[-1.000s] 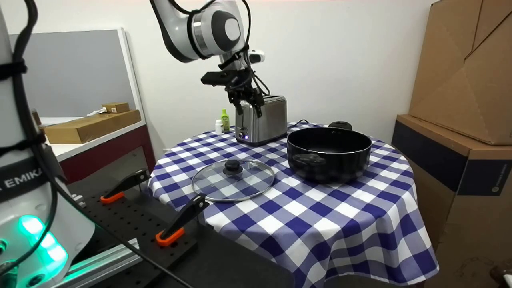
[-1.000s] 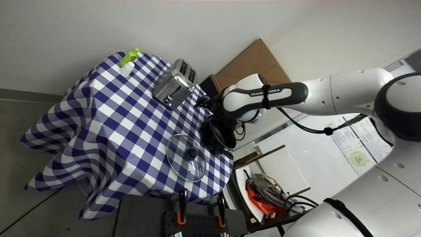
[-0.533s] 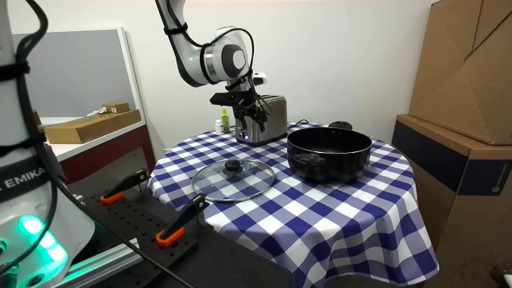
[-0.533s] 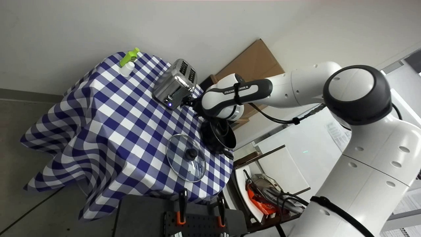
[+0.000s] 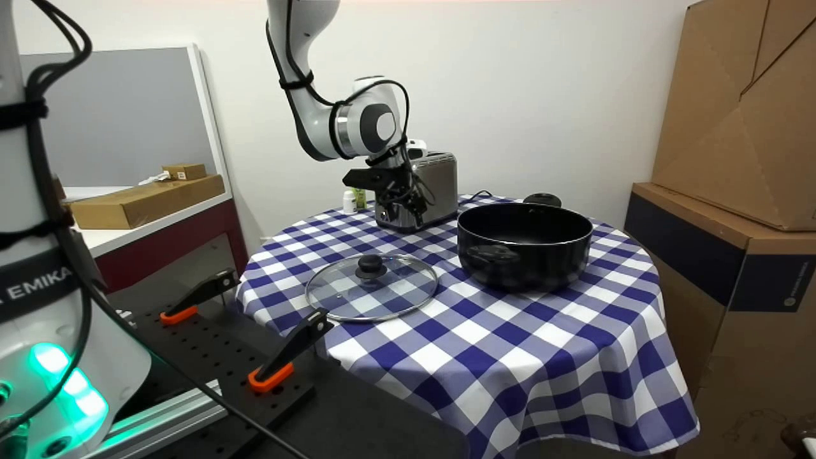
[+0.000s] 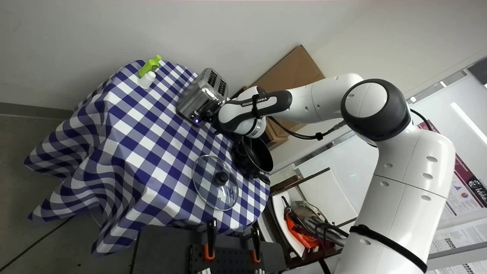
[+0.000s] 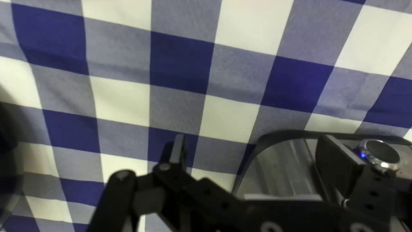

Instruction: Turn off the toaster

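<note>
The brushed-silver toaster [image 5: 440, 182] stands at the back of the table; it also shows in an exterior view [image 6: 194, 93] with its slots up. Its control knob [image 7: 383, 152], with a lit blue light beside it, is at the right of the wrist view. My gripper [image 7: 257, 149] is open and empty. One finger is over the tablecloth beside the toaster's corner; the other is close to the knob and the light, but I cannot tell whether it touches. In an exterior view my gripper [image 5: 401, 210] is in front of the toaster's control face and hides most of it.
A black pot [image 5: 524, 261] stands near the toaster, below the wrist in an exterior view [image 6: 249, 161]. A glass lid [image 5: 357, 299] lies on the checked tablecloth [image 5: 497, 357]. A white bottle [image 5: 349, 202] and a green bottle [image 6: 149, 66] stand beyond the toaster.
My gripper has come down and moved toward the toaster's control face, from above and beside it to right in front of it. The toaster, pot and lid have not moved.
</note>
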